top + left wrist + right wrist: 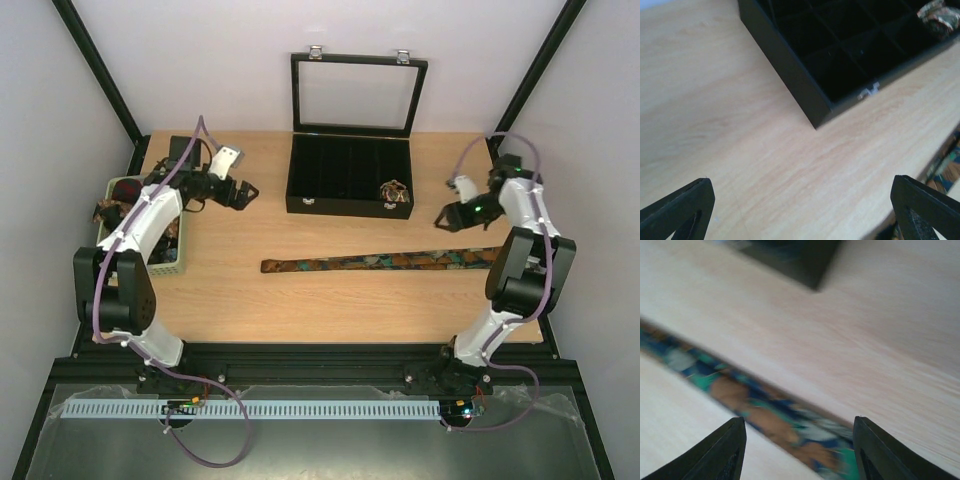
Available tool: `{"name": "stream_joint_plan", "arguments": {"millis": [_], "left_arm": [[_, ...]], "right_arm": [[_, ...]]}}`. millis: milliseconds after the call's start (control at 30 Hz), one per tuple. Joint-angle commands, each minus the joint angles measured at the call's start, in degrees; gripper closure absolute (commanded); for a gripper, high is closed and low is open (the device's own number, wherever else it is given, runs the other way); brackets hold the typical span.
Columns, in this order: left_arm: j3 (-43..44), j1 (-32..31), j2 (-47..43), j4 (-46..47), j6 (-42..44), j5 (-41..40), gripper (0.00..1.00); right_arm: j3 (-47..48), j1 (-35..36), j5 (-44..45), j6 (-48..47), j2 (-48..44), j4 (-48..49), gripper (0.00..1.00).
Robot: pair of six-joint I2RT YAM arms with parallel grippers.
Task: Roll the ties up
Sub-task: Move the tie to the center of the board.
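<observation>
Lying flat, unrolled: tie (pixel 385 261), brown-green-blue pattern, on table (pixel 330 310).

Between the left tool (pixel 244 194) and right tool (pixel 444 219) stands the black box (pixel 340 205). Under each lies open table (pixel 230 290), with a flat tie (pixel 380 262) beneath the right.

No readable txt, labels, brand marks or nos. in any of the 3 views. The small silver fitting (pixel 870 91) on the front wall of the black box (pixel 345 206) is too small and blurred to tell if it carries a mark. The tie (pixel 380 262) on the table shows a busy print only, blurred in the right wrist view, w/ no letters to make out.
</observation>
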Motion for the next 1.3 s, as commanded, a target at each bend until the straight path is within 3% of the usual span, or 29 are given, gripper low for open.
{"name": "stream_joint_plan", "arguments": {"millis": [0,167,567,933,1267], "left_arm": [[-6.37,-0.63,-4.87,1.90,2.40,4.47,0.01],[-11.56,-2.00,-8.05,3.77,5.99,5.84,0.01],[-13.20,-5.16,-8.34,2.84,9.64,3.05,0.01],[-15.67,-8.09,-8.06,-1.99,19.20,-0.34,0.01],[-19.13,-11.90,-7.81,-2.66,22.75,-2.90,0.01]], "right_arm": [[-9.40,8.19,-5.23,-8.92,-4.06,-3.16,0.41],[-16.11,13.92,-1.00,-14.56,-3.41,-0.53,0.42],[-21.92,13.73,11.99,-26.89,-0.92,7.08,0.44],[-20.68,4.58,17.00,-33.98,3.07,5.76,0.52],[-18.16,-2.55,19.96,-36.25,4.67,6.19,0.53]]}}
